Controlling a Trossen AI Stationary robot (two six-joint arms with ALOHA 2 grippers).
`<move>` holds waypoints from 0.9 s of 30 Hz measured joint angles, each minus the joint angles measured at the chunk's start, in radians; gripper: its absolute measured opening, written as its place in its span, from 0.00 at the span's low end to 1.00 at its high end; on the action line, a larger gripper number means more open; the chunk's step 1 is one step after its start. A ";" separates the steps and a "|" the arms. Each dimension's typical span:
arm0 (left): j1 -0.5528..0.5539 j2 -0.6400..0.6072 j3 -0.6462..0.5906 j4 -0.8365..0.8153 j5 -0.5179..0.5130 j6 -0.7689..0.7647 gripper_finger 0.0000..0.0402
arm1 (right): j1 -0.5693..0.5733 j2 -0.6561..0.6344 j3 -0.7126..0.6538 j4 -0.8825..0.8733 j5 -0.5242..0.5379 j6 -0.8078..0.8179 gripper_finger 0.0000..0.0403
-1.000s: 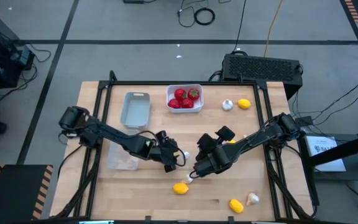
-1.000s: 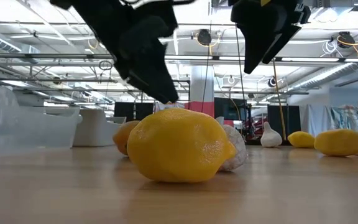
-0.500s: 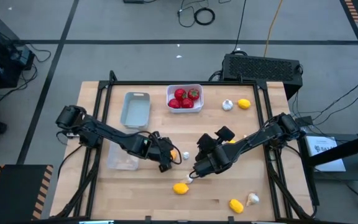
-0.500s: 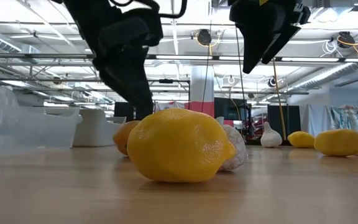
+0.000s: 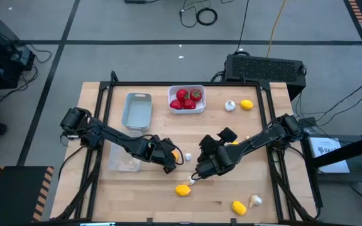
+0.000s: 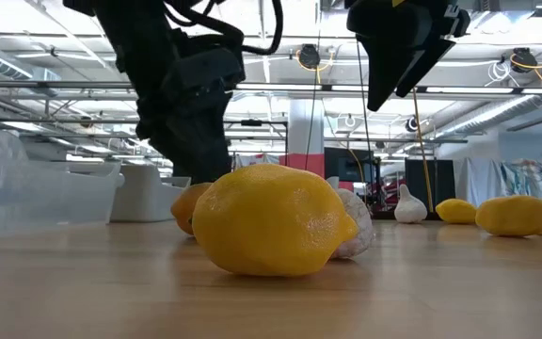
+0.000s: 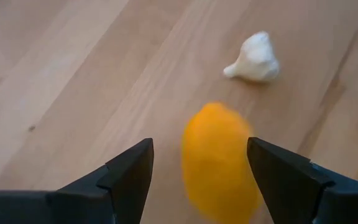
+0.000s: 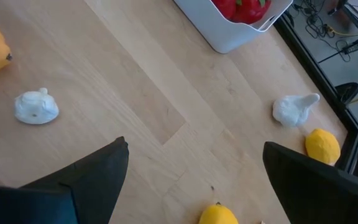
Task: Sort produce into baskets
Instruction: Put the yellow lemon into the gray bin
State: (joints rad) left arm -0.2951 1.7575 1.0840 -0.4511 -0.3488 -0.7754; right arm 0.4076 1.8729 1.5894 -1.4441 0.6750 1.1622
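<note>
Spanning a grey-floored workshop, the wooden surface carries a grey basket, a white basket of red fruit, scattered lemons and garlic; the left gripper straddles an orange lemon, open, and the right gripper hangs open.

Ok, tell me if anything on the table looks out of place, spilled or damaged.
Nothing looks spilled or damaged. The red fruits sit together in the white basket; the grey basket looks bare. The lemons and garlic bulbs lying loose across the table are simply unsorted. The open left gripper straddles an orange lemon.
</note>
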 joint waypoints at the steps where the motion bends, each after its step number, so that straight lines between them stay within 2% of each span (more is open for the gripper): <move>1: 0.000 0.006 0.001 0.006 -0.004 -0.002 0.66 | 0.000 0.000 0.000 0.001 0.000 0.000 0.89; 17: -0.010 0.071 0.000 0.024 0.018 0.013 0.66 | 0.000 0.000 0.000 0.006 0.000 -0.003 0.89; 23: -0.007 0.036 0.033 0.004 0.055 0.219 0.66 | 0.000 0.000 0.000 0.007 0.000 -0.004 0.89; 27: -0.006 0.004 0.123 -0.148 0.158 0.363 0.66 | 0.000 0.000 0.000 0.007 0.000 -0.004 0.89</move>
State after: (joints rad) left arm -0.3008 1.7611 1.2070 -0.5991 -0.1910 -0.4120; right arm 0.4076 1.8729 1.5894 -1.4369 0.6754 1.1584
